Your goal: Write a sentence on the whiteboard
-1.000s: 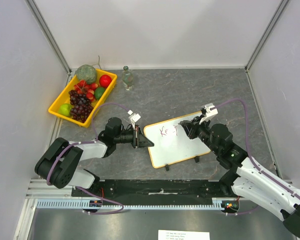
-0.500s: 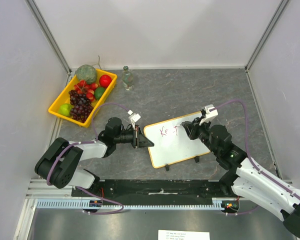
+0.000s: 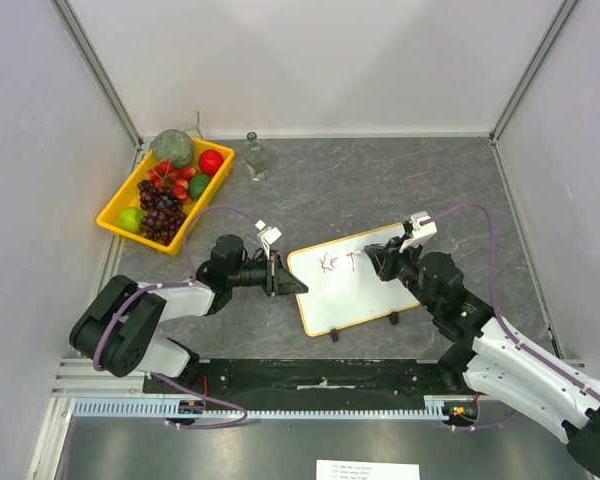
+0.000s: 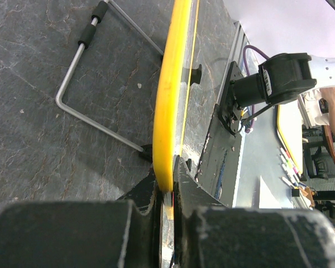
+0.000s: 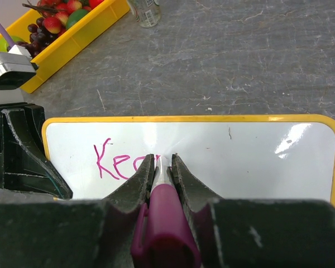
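Note:
The whiteboard (image 3: 352, 290), white with a thin yellow frame, lies in the middle of the table. Pink letters "Kee" (image 5: 118, 162) are written on its left part. My left gripper (image 3: 280, 277) is shut on the board's left edge; in the left wrist view the yellow frame (image 4: 168, 111) runs edge-on between the jaws (image 4: 167, 192). My right gripper (image 3: 376, 262) is shut on a pink marker (image 5: 165, 218) with a white barrel. The marker's tip touches the board just right of the letters. The board shows partly in the right wrist view (image 5: 251, 156).
A yellow tray (image 3: 118, 198) of fruit stands at the back left. A small clear bottle (image 3: 255, 157) stands beside it. A bent metal wire stand (image 4: 95, 72) lies on the grey table under the board's side. Walls enclose the table.
My right gripper with the marker has shifted slightly right along the board as the pink writing grows. The left gripper and the board have not moved.

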`<state>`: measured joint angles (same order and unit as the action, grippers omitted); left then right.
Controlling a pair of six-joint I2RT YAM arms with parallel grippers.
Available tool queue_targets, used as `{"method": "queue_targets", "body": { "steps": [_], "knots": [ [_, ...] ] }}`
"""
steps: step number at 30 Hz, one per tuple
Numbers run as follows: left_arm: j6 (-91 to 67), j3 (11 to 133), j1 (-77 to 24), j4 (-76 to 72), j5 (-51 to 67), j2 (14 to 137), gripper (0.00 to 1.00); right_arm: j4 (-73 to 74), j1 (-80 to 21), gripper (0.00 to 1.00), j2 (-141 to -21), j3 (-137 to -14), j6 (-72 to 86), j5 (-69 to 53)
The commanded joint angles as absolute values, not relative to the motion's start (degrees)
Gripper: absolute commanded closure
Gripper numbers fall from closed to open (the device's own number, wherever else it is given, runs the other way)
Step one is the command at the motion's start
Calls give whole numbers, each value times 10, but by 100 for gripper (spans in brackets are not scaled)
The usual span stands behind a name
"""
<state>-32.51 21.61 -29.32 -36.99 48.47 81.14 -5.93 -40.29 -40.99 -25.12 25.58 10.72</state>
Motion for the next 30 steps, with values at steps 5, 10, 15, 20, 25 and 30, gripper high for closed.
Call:
{"method": "queue_targets", "body": {
  "steps": [5,10,15,20,25,30],
  "knots": [
    [-256,211,-294,-318,429,824,98,-44,-403,100,-404,-245,250,162],
    [-255,212,-294,-319,430,826,98,-34,-403,100,-399,-242,248,163],
    [-255,212,-295,-319,430,826,98,-17,-403,100,-387,-233,247,156],
    [-256,212,-294,-318,430,827,98,-3,-403,100,-372,-224,247,145],
    [-256,212,-294,-318,430,827,98,-3,-403,100,-367,-220,249,125],
    [-256,212,-294,-319,430,827,98,-24,-403,100,-371,-214,263,105]
  ]
}}
